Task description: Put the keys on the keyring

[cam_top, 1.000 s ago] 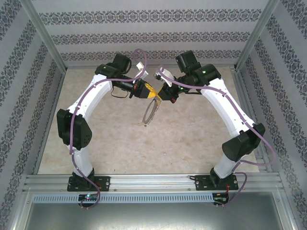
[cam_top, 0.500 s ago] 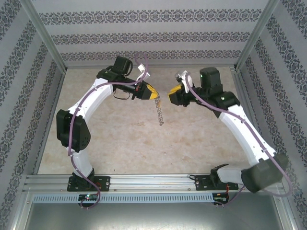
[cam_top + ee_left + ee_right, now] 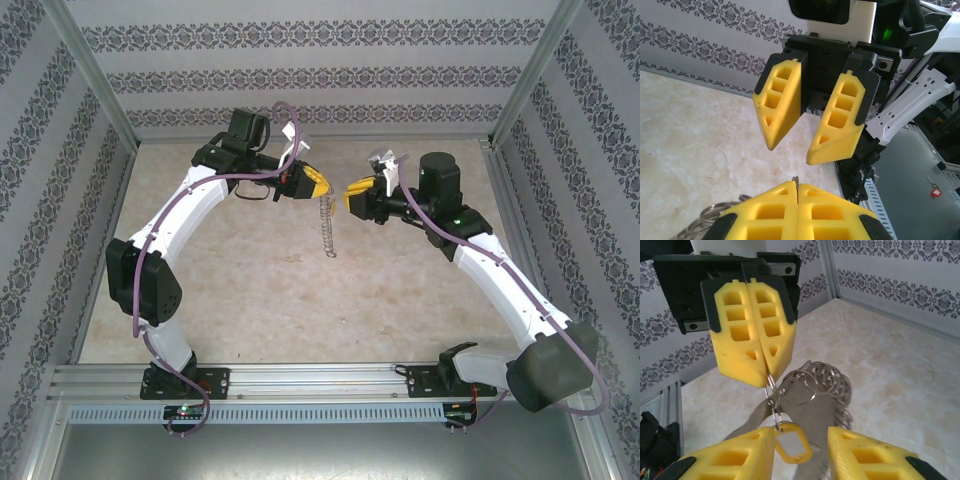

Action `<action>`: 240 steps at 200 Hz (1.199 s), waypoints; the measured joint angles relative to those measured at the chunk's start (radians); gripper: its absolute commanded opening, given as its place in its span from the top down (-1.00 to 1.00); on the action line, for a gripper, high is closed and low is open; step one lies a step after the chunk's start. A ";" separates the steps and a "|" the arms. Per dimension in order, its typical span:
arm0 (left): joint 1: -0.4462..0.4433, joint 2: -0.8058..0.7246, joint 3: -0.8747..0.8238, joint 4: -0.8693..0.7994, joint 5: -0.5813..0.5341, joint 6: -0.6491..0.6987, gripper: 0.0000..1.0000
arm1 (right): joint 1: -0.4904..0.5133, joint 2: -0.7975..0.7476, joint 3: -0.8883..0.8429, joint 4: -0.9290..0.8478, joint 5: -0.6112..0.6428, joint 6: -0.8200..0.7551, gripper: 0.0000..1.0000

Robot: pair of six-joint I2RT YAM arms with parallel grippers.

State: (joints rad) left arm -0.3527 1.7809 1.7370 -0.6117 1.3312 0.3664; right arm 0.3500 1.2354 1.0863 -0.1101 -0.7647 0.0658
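The keyring (image 3: 324, 228) hangs in the air over the middle of the table (image 3: 250, 300). A small yellow tag (image 3: 790, 442) dangles from its chain. The left gripper (image 3: 318, 188) pinches the top of the ring, its yellow fingers pressed together. Just beside it, the right gripper (image 3: 350, 197) faces it with its fingers spread apart, holding nothing. The patterned wall (image 3: 320, 80) is behind.

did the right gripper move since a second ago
Yes. The right gripper has pulled back rightward, toward the right frame post, opening a gap from the left gripper, which holds the keyring.
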 measured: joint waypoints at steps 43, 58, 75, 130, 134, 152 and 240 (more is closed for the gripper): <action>0.000 0.000 0.000 0.011 -0.001 -0.010 1.00 | 0.031 0.040 0.001 0.001 -0.042 -0.001 0.41; 0.000 0.000 0.000 0.016 -0.001 -0.011 1.00 | 0.040 0.052 0.005 -0.007 -0.050 -0.003 0.47; 0.000 0.000 0.000 0.017 -0.002 -0.013 1.00 | 0.041 0.054 0.006 -0.013 -0.059 -0.004 0.51; 0.000 0.000 0.000 0.019 -0.004 -0.017 1.00 | 0.050 0.079 0.033 -0.012 -0.080 -0.008 0.79; 0.000 0.000 0.000 0.019 -0.004 -0.017 1.00 | 0.053 0.082 0.034 -0.012 -0.083 -0.010 0.84; 0.000 0.000 0.000 0.018 -0.004 -0.017 1.00 | 0.054 0.090 0.037 -0.013 -0.088 -0.016 1.00; 0.000 -0.025 -0.048 0.077 -0.004 -0.069 1.00 | 0.079 0.090 0.037 -0.012 -0.070 -0.011 1.00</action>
State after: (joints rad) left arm -0.3527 1.7557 1.6894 -0.5346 1.3270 0.2977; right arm 0.4294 1.3254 1.1236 -0.1223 -0.8349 0.0547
